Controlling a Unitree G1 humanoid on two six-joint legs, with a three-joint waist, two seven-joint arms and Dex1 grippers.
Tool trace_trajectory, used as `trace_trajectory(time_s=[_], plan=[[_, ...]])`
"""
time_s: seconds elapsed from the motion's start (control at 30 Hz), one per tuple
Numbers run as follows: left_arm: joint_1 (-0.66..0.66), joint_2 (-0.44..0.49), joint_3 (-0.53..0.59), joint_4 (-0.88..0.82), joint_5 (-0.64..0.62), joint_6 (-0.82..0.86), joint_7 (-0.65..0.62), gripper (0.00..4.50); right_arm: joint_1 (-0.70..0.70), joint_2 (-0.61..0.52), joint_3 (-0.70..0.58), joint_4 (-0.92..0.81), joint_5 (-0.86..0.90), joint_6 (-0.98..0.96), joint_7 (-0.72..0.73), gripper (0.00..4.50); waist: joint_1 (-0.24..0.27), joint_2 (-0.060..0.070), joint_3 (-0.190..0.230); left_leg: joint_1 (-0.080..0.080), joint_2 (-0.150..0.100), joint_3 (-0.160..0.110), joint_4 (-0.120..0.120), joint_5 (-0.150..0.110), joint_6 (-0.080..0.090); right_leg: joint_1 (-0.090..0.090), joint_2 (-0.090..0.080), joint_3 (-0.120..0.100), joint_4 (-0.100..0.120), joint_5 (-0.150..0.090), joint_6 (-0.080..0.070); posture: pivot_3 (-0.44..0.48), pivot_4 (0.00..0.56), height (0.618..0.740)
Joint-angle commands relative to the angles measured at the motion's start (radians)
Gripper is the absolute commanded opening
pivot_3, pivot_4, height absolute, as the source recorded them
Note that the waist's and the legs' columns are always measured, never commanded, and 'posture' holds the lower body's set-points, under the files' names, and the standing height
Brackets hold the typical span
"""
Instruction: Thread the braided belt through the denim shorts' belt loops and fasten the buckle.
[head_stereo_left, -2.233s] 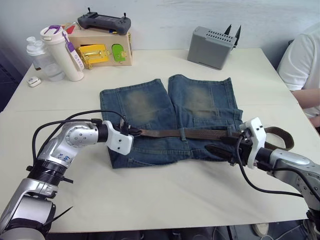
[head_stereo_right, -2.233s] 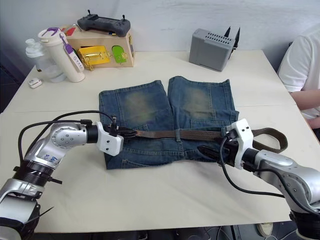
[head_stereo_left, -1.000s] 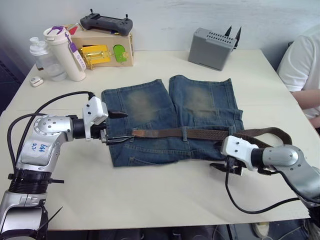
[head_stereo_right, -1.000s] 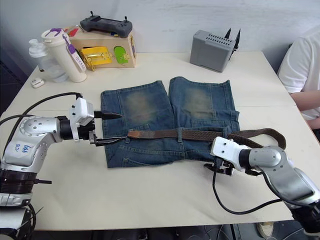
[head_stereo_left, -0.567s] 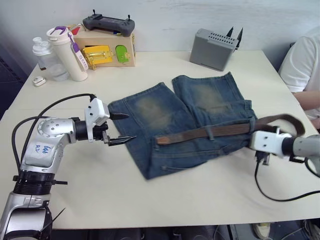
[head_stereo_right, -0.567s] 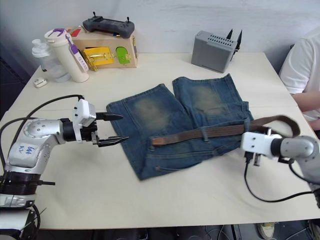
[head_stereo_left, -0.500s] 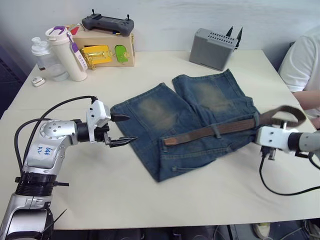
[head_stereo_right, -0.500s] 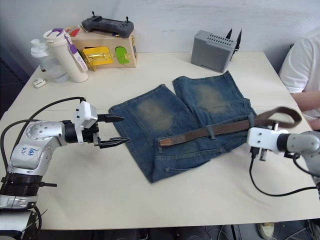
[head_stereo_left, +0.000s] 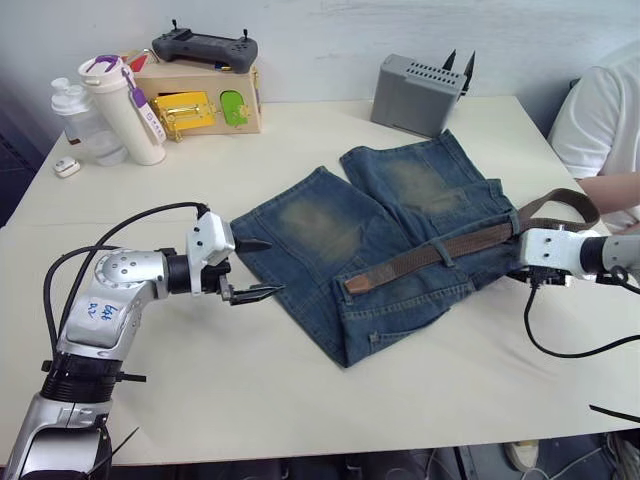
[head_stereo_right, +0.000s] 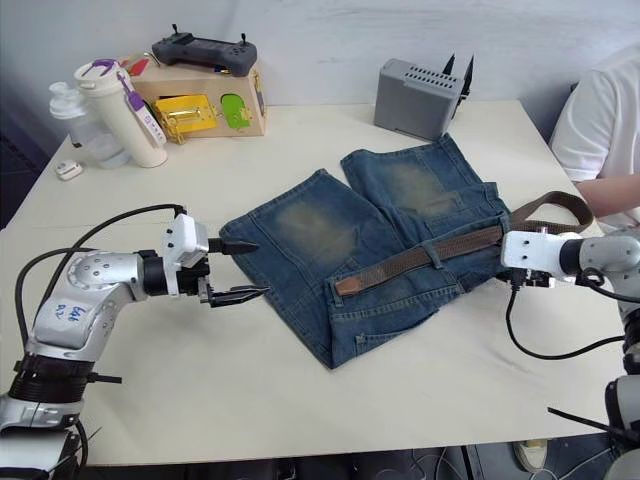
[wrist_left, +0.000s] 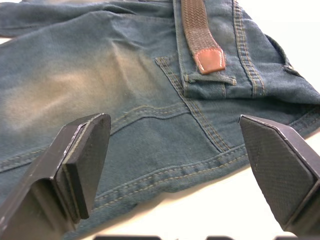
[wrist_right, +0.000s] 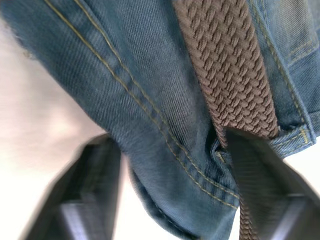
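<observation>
On the table (head_stereo_left: 300, 400) in the left eye view, denim shorts (head_stereo_left: 400, 230) lie skewed, braided belt (head_stereo_left: 440, 250) running diagonally along the waistband, tan tip toward the left gripper (head_stereo_left: 258, 270), far end looping past the right gripper (head_stereo_left: 522, 272). Left gripper hangs wide open, empty, just beside the shorts' leg edge; tip lies ahead of it, so left arm is nearer the free end. Right eye view: same layout, belt passes under one of the belt loops (head_stereo_right: 436, 253) mid-waist. Left wrist view: fingers (wrist_left: 82, 155) spread wide, nothing between, tip straight ahead, long axis pointing away. Right wrist view: jaws are opening around waistband cloth beside the belt. Buckle too hidden to place.
</observation>
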Motion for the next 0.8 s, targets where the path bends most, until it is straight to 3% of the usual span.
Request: trace_trajectory(time_s=[0.03, 0.13, 0.2, 0.27, 0.33, 0.37, 0.47, 0.53, 0.67, 0.8], plan=[[-0.005, -0.002, -0.001, -0.036, 0.0, -0.003, -0.005, 4.5, 0.085, -0.052, -0.154, -0.288, 0.227, 0.313, 0.088, 4.46, 0.001, 0.0, 0.0, 0.0, 0.0, 0.0, 0.0, 0.0, 0.0, 0.0, 0.0, 0.0, 0.0, 0.0, 0.0, 0.0, 0.15, 0.735], [-0.026, -0.016, -0.02, -0.02, 0.006, -0.008, -0.013, 4.5, 0.246, 0.008, -0.294, -0.67, 0.508, 0.786, -0.021, 4.46, 0.0, 0.0, 0.0, 0.001, 0.001, -0.001, 0.0, 0.0, 0.0, 0.001, 0.0, -0.001, 0.0, 0.0, 0.0, 0.0, 0.15, 0.735], [-0.032, -0.02, -0.024, -0.016, 0.008, -0.009, -0.017, 4.5, 0.316, 0.037, -0.365, -0.834, 0.593, 0.979, -0.113, 4.46, 0.0, 0.0, 0.0, 0.0, 0.002, -0.003, 0.0, 0.0, -0.002, 0.001, 0.0, -0.001, 0.001, 0.0, 0.0, 0.0, 0.15, 0.735], [-0.047, -0.028, -0.033, -0.002, 0.015, -0.016, -0.018, 4.5, 0.411, 0.146, -0.463, -1.048, 0.876, 1.258, -0.289, 4.46, 0.005, 0.0, 0.0, 0.0, 0.001, -0.003, 0.0, 0.0, -0.002, 0.001, 0.0, -0.001, 0.001, 0.0, 0.0, 0.0, 0.15, 0.735], [-0.054, -0.033, -0.036, 0.006, 0.02, -0.02, -0.021, 4.5, 0.451, 0.209, -0.524, -1.161, 1.035, 1.431, -0.408, 4.46, 0.011, 0.0, 0.0, -0.001, 0.001, -0.004, -0.001, 0.0, -0.002, 0.001, 0.001, -0.002, 0.0, 0.0, 0.0, 0.0, 0.15, 0.735], [-0.056, -0.034, -0.037, 0.006, 0.021, -0.018, -0.023, 4.5, 0.483, 0.259, -0.525, -1.185, 1.218, 1.483, -0.527, 4.46, 0.013, 0.0, 0.0, -0.002, 0.001, -0.004, -0.001, 0.0, -0.002, 0.0, 0.001, -0.002, 0.0, 0.0, 0.0, 0.0, 0.15, 0.735], [-0.059, -0.037, -0.04, 0.003, 0.022, -0.013, -0.026, 4.5, 0.57, 0.383, -0.493, -1.227, 1.622, 1.521, -0.829, 4.46, 0.018, -0.002, -0.001, -0.001, 0.001, -0.005, 0.0, 0.0, -0.002, 0.001, 0.0, -0.002, 0.0, 0.0, 0.0, 0.0, 0.15, 0.735], [-0.058, -0.038, -0.041, -0.001, 0.024, -0.009, -0.027, 4.5, 0.622, 0.432, -0.444, -1.225, 1.786, 1.479, -0.998, 4.46, 0.019, -0.002, -0.001, -0.002, 0.001, -0.005, 0.0, -0.001, -0.001, 0.001, 0.0, -0.002, 0.0, 0.0, 0.0, 0.0, 0.15, 0.735], [-0.053, -0.033, -0.035, -0.011, 0.026, -0.003, -0.027, 4.5, 0.647, 0.501, -0.383, -1.205, 1.942, 1.384, -1.216, 4.46, 0.018, -0.002, -0.001, -0.003, 0.0, -0.004, 0.0, -0.001, 0.0, 0.0, 0.0, -0.002, -0.001, 0.0, 0.001, 0.0, 0.15, 0.735], [-0.043, -0.026, -0.027, -0.026, 0.026, 0.004, -0.021, 4.5, 0.633, 0.561, -0.333, -1.177, 1.995, 1.315, -1.332, 4.46, 0.015, -0.002, -0.001, -0.003, 0.0, -0.004, -0.001, -0.001, 0.0, 0.0, 0.001, -0.002, -0.003, 0.001, 0.001, 0.0, 0.15, 0.735]])
